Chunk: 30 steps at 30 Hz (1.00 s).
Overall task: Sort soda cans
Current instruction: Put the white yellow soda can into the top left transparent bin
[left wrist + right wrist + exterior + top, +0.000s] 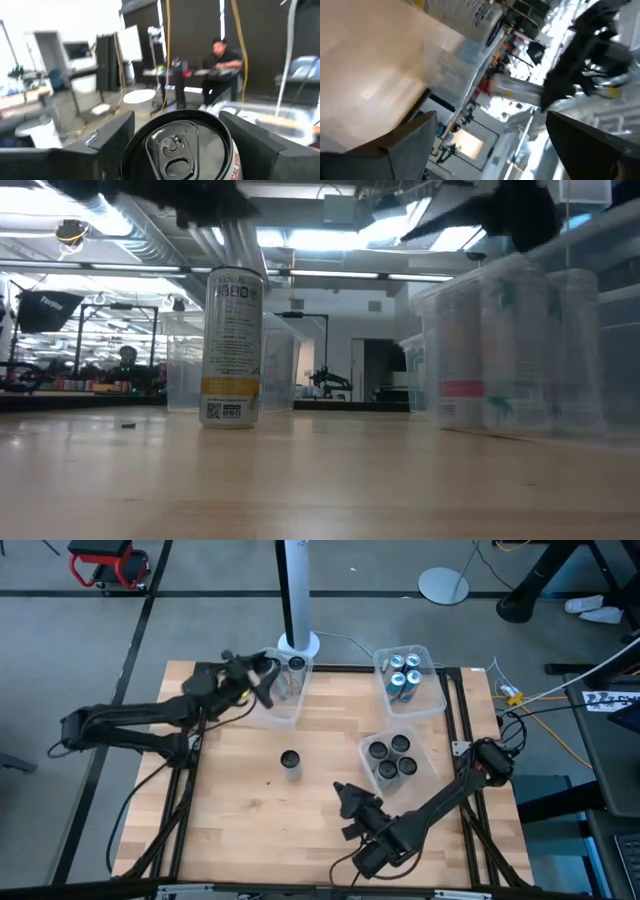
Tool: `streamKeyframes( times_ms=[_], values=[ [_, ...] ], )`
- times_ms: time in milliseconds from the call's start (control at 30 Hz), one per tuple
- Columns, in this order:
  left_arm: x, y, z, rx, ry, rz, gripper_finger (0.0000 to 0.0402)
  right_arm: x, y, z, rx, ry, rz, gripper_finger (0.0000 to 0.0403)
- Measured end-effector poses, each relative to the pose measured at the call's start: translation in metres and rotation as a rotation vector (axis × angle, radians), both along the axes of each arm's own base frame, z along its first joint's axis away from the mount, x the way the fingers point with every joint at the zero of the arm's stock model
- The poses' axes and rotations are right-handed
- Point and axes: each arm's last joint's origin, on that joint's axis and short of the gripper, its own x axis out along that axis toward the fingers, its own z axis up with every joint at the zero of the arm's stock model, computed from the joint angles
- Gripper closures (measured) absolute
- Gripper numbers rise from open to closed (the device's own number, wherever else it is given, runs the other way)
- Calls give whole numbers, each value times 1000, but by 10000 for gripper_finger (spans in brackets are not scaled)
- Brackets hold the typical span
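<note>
- Eight cans look sorted: four blue ones [404, 674] in the far bin [437, 700], four dark ones [391, 757] in the near bin [366, 756]
- Left jaws [264, 677] pinch a can [182, 147] over the third bin [283, 710]
- One can [291, 763] left mid-bench [240, 830]; right jaws [347, 797] spread nearby

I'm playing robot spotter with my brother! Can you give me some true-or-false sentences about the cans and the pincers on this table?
1. One can stands alone on the bare wood. True.
2. The bin with blue cans sits nearest the left arm. False: it is at the table's far right; the left arm reaches the far left bin.
3. The left pincer is closed on a can. True.
4. The right pincer is holding a can. False: it is open and empty.
5. The bin of dark cans holds four cans. True.
</note>
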Motion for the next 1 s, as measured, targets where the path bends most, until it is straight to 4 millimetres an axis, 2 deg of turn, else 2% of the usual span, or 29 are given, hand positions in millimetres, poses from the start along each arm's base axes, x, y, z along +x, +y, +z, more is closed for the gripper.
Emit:
streamKeyframes(
  times_ms=[133, 300, 700, 1000],
  values=[
    [10, 26, -19, -39, 69, 53, 138, -5, -2, -23, 44, 6, -8, 31],
    [21, 50, -40, -90, 133, 67, 138, -9, -6, -36, 60, -23, -17, 31],
    [43, 76, -84, -145, 258, 58, 139, -7, -3, -39, 128, -17, -7, 31],
    [52, 84, -108, -197, 329, 8, 139, -7, -3, -39, 144, -8, -4, 31]
  ],
)
